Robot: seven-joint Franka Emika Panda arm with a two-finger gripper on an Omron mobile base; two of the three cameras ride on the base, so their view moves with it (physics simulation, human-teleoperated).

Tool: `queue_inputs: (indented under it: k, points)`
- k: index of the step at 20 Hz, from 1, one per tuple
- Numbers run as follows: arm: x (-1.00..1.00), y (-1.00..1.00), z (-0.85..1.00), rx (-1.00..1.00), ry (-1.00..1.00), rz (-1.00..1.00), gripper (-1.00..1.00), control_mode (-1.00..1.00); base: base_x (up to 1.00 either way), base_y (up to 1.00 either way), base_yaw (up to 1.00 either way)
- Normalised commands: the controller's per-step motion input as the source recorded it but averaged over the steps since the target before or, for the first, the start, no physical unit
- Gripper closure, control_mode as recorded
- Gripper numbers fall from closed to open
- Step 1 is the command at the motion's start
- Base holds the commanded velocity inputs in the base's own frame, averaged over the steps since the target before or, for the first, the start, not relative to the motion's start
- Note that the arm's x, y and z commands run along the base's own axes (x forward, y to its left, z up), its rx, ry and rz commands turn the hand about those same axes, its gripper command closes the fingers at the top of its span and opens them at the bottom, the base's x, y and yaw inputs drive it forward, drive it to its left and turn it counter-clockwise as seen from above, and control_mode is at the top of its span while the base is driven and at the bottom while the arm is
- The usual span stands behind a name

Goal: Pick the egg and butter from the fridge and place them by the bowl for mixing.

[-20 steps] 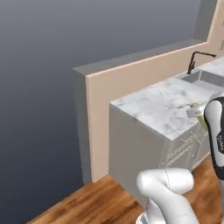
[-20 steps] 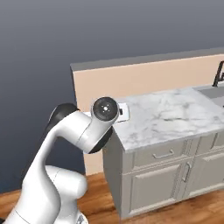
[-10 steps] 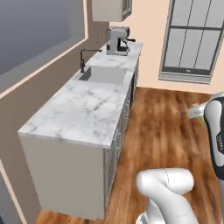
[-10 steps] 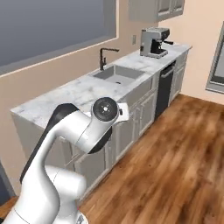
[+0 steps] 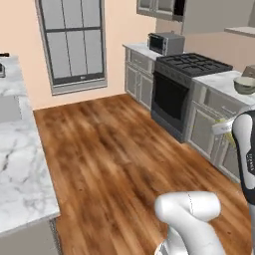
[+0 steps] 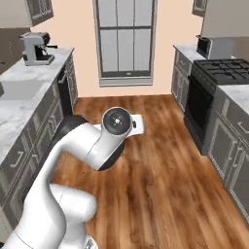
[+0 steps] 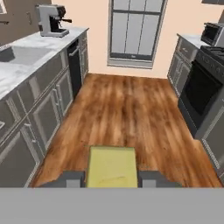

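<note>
Left base view. The arm rises at the lower right over a wood floor. The stove (image 5: 193, 63) stands along the far right wall; on the counter (image 5: 225, 79) just right of the stove sits the bowl (image 5: 245, 84). A pale yellow block shows beside the forearm, below the bowl; it is probably the butter (image 5: 222, 128), though the fingers around it are hidden.

Right base view. The arm's wrist faces the camera above the floor, left of the stove (image 6: 224, 66). A coffee machine (image 6: 35, 48) stands on the opposite counter, far left of the stove. The jaws cannot be made out here.

Hand view. The gripper (image 7: 112, 177) is closed on the butter (image 7: 112, 166), whose yellow face lies between the two dark tips (image 7: 72, 177), its long axis running up and down across the view. The stove (image 7: 205, 83) lies at the right edge.

Judgement: the butter is in transit. The bowl lies to the arm's right, beyond the stove, so the coming move should carry the gripper rightward toward that counter.
</note>
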Motion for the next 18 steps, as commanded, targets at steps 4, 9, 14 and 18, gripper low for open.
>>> queue_inputs:
  k: [4, 9, 14, 18]
  points:
    - [0.0, 0.0, 0.0, 0.0, 0.0, 0.0, 1.0, 1.0, 0.17, -0.29, -0.94]
    - [0.0, 0.0, 0.0, 0.0, 0.0, 0.0, 1.0, 1.0, 0.83, 0.15, -0.36]
    - [0.0, 0.0, 0.0, 0.0, 0.0, 0.0, 1.0, 1.0, 1.0, 0.13, -0.05]
    - [0.0, 0.0, 0.0, 0.0, 0.0, 0.0, 1.0, 1.0, 1.0, 0.34, -0.3]
